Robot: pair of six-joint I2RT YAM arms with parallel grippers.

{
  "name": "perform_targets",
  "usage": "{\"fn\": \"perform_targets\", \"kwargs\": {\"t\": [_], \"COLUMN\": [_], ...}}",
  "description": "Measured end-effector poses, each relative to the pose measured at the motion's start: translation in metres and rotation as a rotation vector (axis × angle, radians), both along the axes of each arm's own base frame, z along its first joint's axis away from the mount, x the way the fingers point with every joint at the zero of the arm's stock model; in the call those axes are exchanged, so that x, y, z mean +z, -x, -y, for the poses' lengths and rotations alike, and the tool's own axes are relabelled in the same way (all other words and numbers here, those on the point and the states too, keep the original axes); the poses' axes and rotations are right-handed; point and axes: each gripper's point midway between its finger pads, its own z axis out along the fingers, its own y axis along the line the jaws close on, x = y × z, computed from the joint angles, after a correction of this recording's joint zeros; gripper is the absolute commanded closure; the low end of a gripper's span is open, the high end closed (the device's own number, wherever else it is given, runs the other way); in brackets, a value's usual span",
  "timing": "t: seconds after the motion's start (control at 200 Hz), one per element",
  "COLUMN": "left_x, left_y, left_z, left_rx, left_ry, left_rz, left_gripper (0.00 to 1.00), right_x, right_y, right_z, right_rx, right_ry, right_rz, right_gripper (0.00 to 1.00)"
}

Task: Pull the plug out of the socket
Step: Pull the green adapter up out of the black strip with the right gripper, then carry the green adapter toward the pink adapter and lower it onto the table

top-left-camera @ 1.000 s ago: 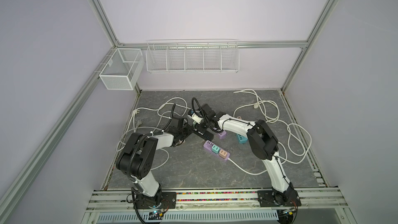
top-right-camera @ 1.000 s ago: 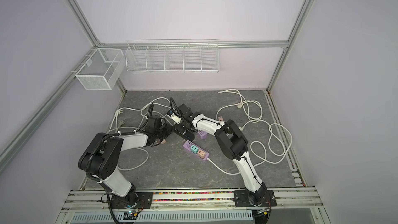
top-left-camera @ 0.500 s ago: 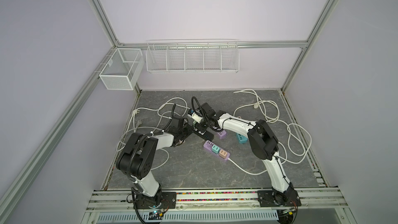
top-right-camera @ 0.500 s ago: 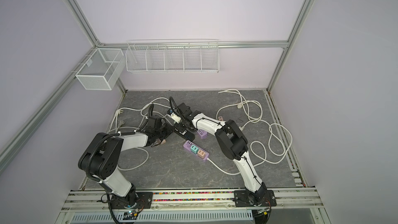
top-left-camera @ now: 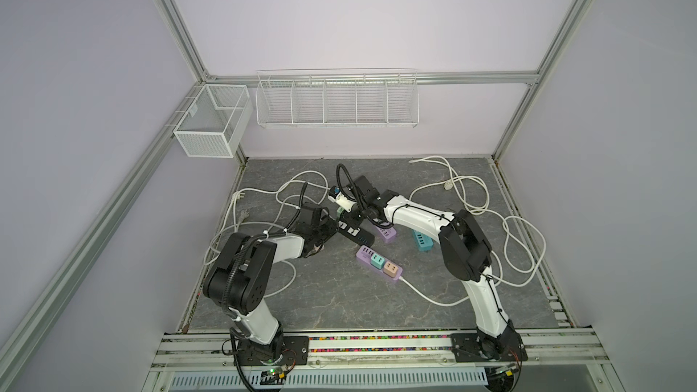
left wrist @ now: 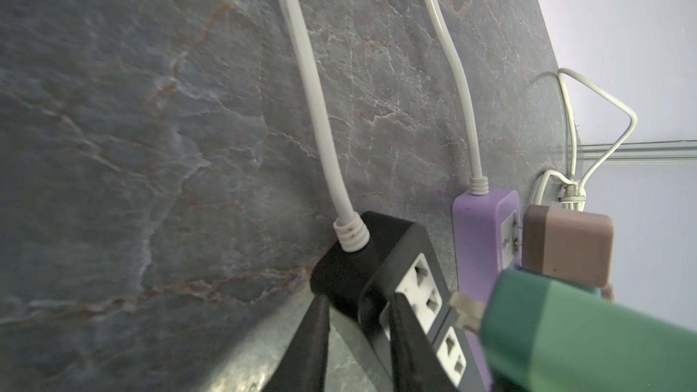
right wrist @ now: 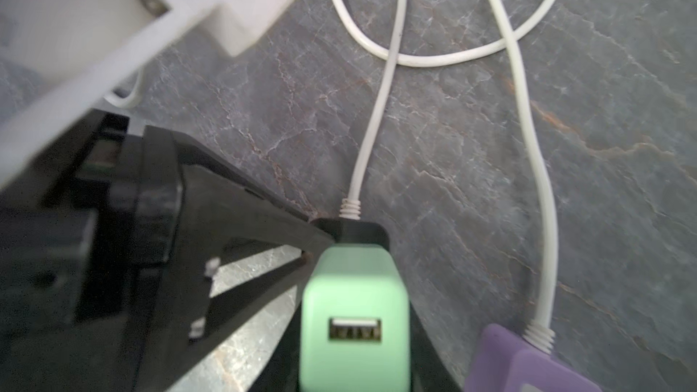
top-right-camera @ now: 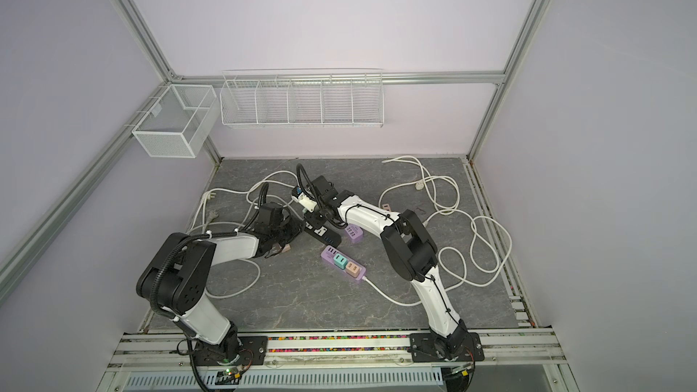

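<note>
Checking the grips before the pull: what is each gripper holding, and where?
The left gripper holds the black strip at its cord end. The right gripper holds the green plug by its sides, with the USB face toward the wrist camera.

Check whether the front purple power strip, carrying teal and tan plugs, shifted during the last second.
No. The purple power strip keeps the same spot and angle against the front rail.
</note>
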Motion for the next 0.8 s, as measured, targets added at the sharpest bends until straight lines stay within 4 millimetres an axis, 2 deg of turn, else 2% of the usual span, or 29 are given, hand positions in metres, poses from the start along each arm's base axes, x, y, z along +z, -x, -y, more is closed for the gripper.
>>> {"fn": "perform_targets", "kwargs": {"t": [0.14, 0.265, 0.385, 0.495, 0.61, 0.8], "left_x": [0.000, 0.002, 0.004, 0.004, 0.008, 0.042], "left_y": [0.001, 0.001, 0.004, 0.012, 0.021, 0.028], "left_z": [-0.002, -0.002, -0.006, -0.014, -0.022, -0.030], "left_rx": [0.004, 0.005, 0.009, 0.020, 0.026, 0.031], "left_ry": [-0.007, -0.017, -0.042, -0.080, -0.115, -0.133], "left_rz": [-0.005, -0.018, -0.035, -0.067, -0.087, -0.027], "left_gripper": [0.72, 0.72, 0.71, 0.70, 0.70, 0.69], "right_x": [0.026, 0.051, 0.066, 0.067, 0.060, 0.050], "right_y": [-0.005, -0.001, 0.005, 0.012, 0.020, 0.038], "right_z": [0.012, 0.015, 0.017, 0.018, 0.019, 0.021], "right_rx": [-0.036, -0.056, -0.076, -0.090, -0.107, -0.136], "right_ry": [-0.035, -0.080, -0.120, -0.144, -0.157, -0.173], "right_rz": [0.019, 0.031, 0.012, -0.029, -0.088, -0.184], "right_gripper": [0.81, 0.81, 0.80, 0.80, 0.79, 0.79]}}
